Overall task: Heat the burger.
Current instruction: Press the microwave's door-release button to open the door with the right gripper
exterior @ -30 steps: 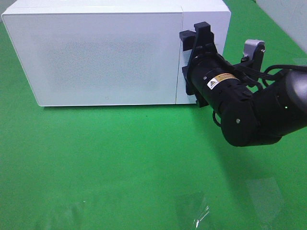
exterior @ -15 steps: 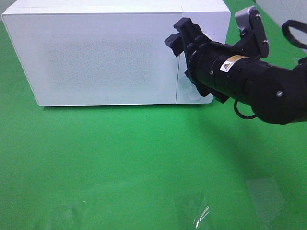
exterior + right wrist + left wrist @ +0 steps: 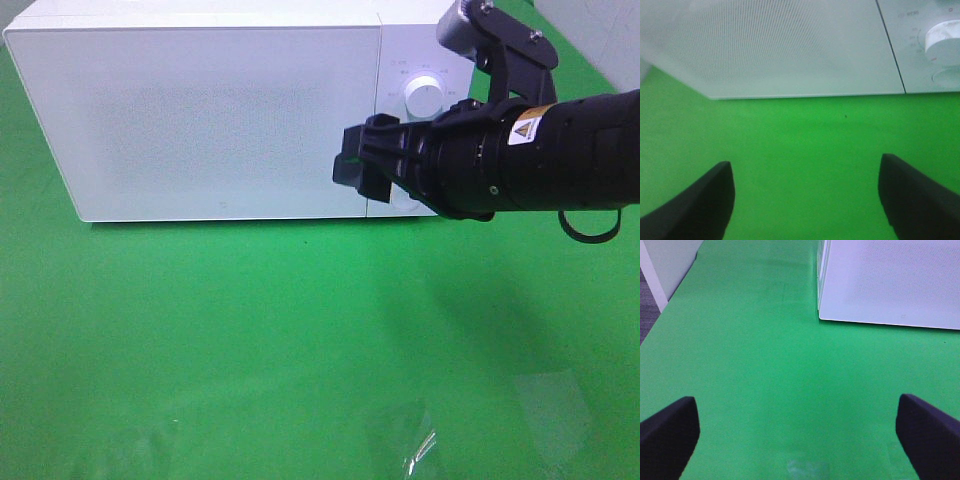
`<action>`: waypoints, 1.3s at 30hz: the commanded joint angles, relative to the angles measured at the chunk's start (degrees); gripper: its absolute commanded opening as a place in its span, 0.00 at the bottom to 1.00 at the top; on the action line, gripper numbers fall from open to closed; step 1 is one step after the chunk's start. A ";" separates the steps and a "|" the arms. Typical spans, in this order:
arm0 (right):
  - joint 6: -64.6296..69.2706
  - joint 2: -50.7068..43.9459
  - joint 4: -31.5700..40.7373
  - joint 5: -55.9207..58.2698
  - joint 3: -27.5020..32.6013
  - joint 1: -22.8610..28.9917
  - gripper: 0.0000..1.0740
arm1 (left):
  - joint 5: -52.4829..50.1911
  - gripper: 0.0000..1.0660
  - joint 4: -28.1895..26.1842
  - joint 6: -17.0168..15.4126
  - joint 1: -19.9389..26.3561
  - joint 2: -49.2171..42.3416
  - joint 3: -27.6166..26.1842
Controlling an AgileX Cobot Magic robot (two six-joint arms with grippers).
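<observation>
Green cloth [image 3: 250,340]: covers the whole table in my views and runs off every edge of the high view.
Microwave [image 3: 210,110]: white box at the far side of the cloth; its top and far-left corner are cut off in the high view.
Microwave door [image 3: 200,120]: shut, a flat speckled white panel that I cannot see through.
Inside the microwave: hidden from me, so I cannot say what it holds.
Burger: none of my three views shows it, and I cannot tell where it is.
Right arm [image 3: 560,150]: black, reaching in from the right and cut off at the frame edge, and it blocks the lower right part of the control panel.
Right gripper [image 3: 358,168]: in front of the seam between door and panel, fingers spread apart with only green cloth between them in the wrist view.
Left gripper [image 3: 800,437]: outside the high view; its wrist view shows two dark fingertips wide apart over bare cloth, near the microwave's left corner.
Upper dial [image 3: 423,95]: white and round, with markings too small to read.
Lower knob [image 3: 947,77]: half cut off in the right wrist view and mostly behind the gripper from above.
Shiny creased patch [image 3: 410,445]: on the near cloth; I cannot make out what it is.
</observation>
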 commanded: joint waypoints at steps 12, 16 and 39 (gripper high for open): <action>-2.12 -13.35 -17.99 33.00 -0.06 -0.23 0.71 | 0.11 0.95 0.06 0.23 0.17 -0.92 0.17; -2.35 -17.88 -18.22 40.34 -0.06 -0.23 0.71 | 0.11 0.95 0.06 0.23 0.17 -0.92 0.17; -5.04 -50.19 -21.20 60.10 -0.06 -2.69 0.71 | 0.11 0.95 0.06 0.23 0.17 -0.92 0.17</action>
